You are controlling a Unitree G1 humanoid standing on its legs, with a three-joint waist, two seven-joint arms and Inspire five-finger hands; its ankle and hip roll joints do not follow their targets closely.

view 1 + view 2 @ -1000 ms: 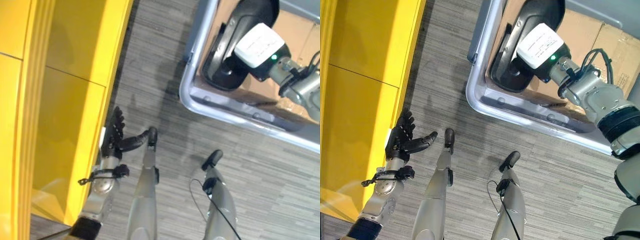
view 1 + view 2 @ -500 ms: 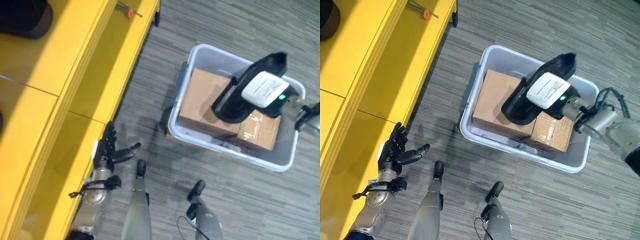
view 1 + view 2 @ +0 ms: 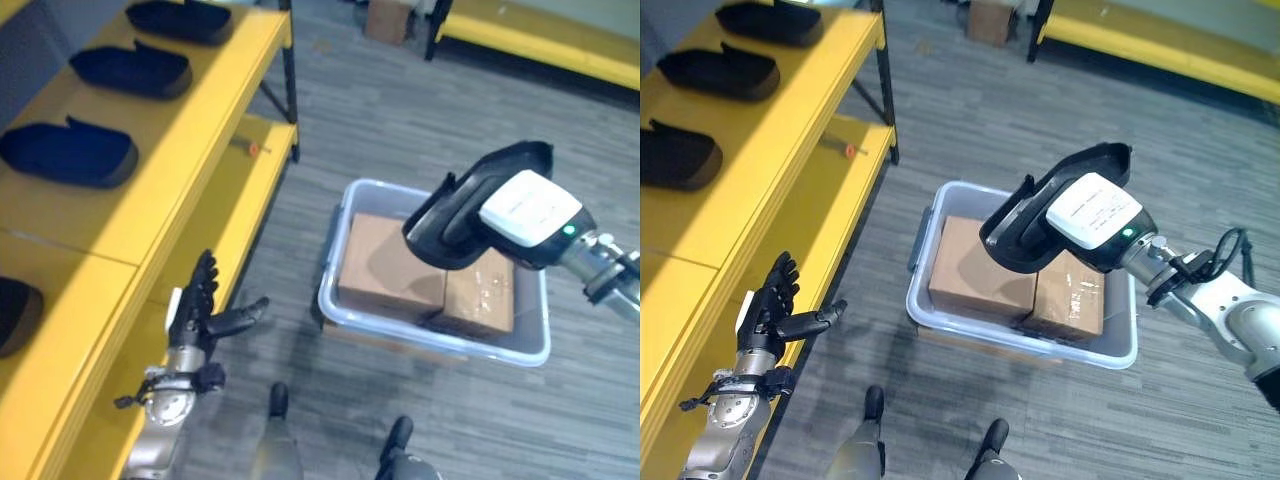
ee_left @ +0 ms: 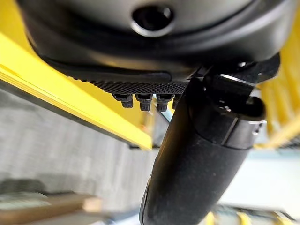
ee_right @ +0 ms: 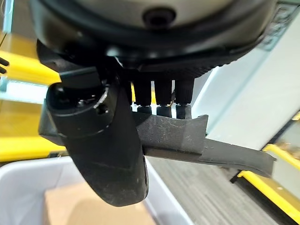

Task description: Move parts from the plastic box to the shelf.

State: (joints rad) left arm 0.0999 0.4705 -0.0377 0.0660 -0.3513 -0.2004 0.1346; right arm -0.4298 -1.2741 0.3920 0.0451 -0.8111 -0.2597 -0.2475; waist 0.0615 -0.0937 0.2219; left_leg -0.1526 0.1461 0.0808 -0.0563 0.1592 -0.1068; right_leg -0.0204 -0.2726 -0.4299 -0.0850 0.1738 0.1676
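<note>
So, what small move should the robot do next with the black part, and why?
Probably carry the black part leftward toward the yellow shelf. The right hand is clamped on it and holds it in the air above the plastic box, clear of the cardboard boxes. Similar black parts already lie on the shelf top. The left hand is open beside the shelf.

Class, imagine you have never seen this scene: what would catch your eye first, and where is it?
First, the large black part gripped in the right robot hand, held above the plastic box with its cardboard boxes. Next, the bright yellow shelf on the robot's left, with similar black parts lying in a row on top. The left robot hand hangs open beside the shelf.
</note>
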